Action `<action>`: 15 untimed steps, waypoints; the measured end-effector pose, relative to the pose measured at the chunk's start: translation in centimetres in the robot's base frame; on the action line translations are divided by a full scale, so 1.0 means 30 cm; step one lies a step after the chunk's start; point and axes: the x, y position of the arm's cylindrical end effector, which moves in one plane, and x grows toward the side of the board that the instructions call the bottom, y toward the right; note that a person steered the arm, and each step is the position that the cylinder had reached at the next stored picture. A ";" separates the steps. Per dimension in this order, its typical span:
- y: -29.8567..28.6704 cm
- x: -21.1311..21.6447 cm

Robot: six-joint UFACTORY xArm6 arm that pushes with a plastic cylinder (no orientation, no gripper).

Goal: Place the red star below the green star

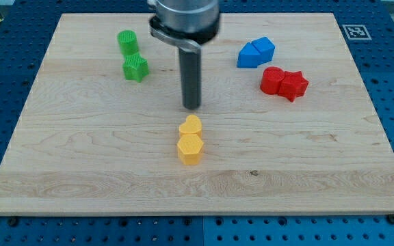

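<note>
The red star lies at the view's right, touching a rounder red block on its left. The green star lies at the upper left, just below a green round block. My tip stands near the board's middle, just above the two yellow blocks. It is well left of the red star and right of and below the green star, touching no block.
Two blue blocks sit together above the red pair. A yellow heart and a yellow hexagon touch each other below my tip. The wooden board has a marker tag at its top right corner.
</note>
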 end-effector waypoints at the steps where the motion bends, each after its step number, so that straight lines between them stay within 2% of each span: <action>1: 0.041 0.026; 2: 0.135 0.029; 3: 0.500 0.029; 4: 0.759 0.036; 6: 0.836 -0.184; 7: 0.787 -0.184; 9: 0.426 -0.149; 11: 0.164 -0.132; 13: -0.015 -0.128; 15: -0.034 -0.159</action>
